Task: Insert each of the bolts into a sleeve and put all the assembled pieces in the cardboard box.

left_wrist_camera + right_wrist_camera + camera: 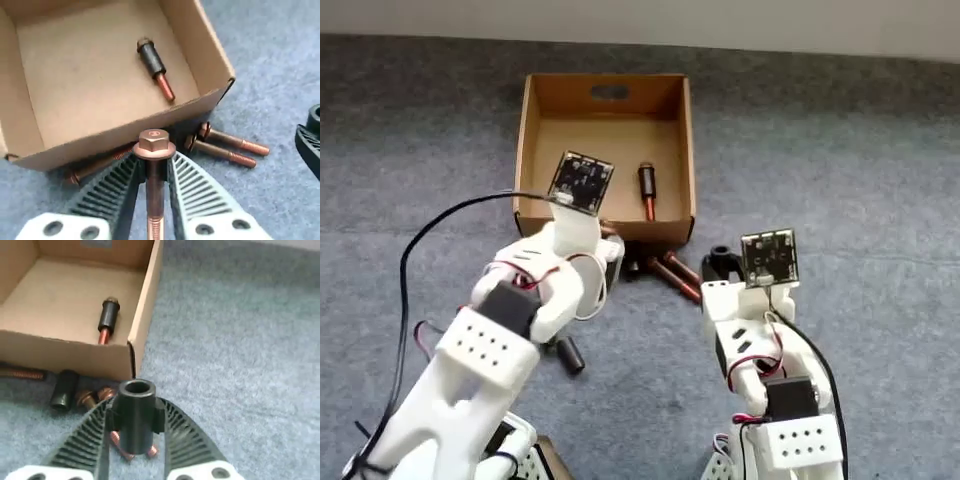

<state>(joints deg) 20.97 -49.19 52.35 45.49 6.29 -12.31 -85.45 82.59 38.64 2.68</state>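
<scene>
Now left pincer (155, 161) clamps bolt (155, 144), tip cut off; right pincer (135, 410) clamps sleeve (135, 432), half-hiding loose bolts (86, 398).

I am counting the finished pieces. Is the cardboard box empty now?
Not empty. One assembled piece, a copper bolt inside a black sleeve, lies on the floor of the cardboard box.

A grey, carpet-like surface (860, 150) with a short, mottled pile spreads all round the left claw (155, 161) and the right claw (135, 414). Far beyond both, a pale strip (720, 22) borders it, perhaps a wall. The light is soft and even.
</scene>
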